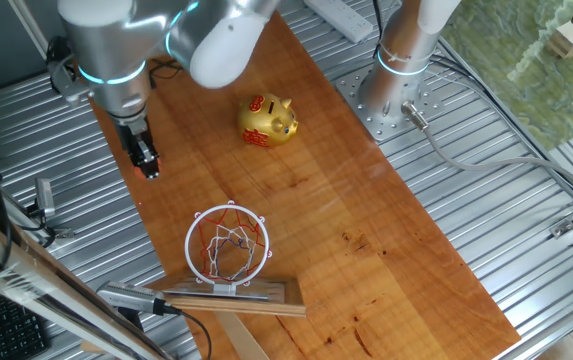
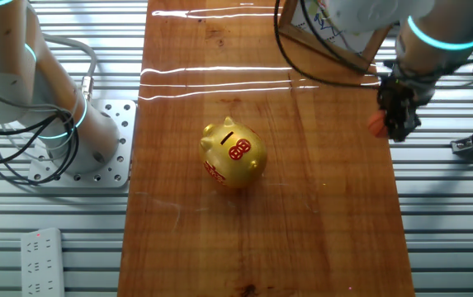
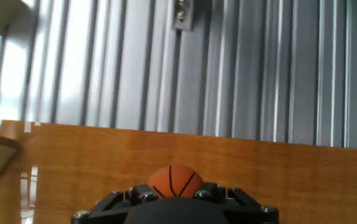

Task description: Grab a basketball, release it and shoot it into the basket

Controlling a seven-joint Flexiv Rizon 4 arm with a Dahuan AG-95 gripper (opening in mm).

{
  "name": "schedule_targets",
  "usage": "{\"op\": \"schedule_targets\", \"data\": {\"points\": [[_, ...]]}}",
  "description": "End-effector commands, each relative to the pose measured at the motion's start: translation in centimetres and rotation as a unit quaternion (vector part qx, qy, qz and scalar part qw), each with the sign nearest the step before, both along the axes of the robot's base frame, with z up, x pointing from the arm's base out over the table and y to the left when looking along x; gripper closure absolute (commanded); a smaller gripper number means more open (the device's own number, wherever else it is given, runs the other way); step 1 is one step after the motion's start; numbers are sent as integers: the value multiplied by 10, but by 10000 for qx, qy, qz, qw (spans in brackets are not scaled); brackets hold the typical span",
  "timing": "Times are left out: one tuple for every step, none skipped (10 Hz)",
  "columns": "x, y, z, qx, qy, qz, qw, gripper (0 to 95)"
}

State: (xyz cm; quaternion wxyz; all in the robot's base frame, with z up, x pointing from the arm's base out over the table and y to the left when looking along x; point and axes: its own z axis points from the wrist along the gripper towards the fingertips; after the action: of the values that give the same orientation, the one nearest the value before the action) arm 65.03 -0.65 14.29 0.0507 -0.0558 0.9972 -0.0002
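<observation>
hand [image 1: 147, 165] clenched on basketball [image 3: 176, 182] near bench [image 1: 366, 230] edge | hoop [image 1: 228, 243] well apart | risk: an off-line release misses the ring, ball rolls off

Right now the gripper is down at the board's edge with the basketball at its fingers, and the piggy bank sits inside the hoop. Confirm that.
Not quite: the piggy bank stands on the board, apart from the hoop, as one fixed view shows. The basketball is at the gripper's fingers as stated, but the gripper is raised above the board, not down.

Orange basketball [image 3: 174, 180] (dark seams), golden piggy bank [image 1: 266, 120]
</observation>
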Motion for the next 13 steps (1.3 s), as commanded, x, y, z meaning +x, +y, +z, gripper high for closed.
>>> {"op": "schedule_targets", "data": {"points": [[-3, 2, 3, 13, -1, 41, 10000, 950], [-4, 3, 4, 18, 2, 62, 10000, 950], [-6, 4, 7, 19, 5, 109, 9999, 950], [-6, 5, 7, 18, 2, 152, 9999, 950], [-6, 5, 7, 21, 0, 184, 9998, 950], [-6, 5, 7, 36, 1, 225, 9997, 950], [-4, 6, 7, 21, 31, 250, 9997, 950], [-3, 7, 6, -3, 40, 272, 9996, 950], [-2, 7, 6, -9, 38, 271, 9996, 950], [-1, 9, 5, -6, 36, 264, 9996, 950], [-1, 10, 4, 16, 25, 283, 9996, 950], [-1, 10, 5, 8, 31, 299, 9995, 950], [-1, 10, 5, 9, 33, 308, 9995, 950]]}}
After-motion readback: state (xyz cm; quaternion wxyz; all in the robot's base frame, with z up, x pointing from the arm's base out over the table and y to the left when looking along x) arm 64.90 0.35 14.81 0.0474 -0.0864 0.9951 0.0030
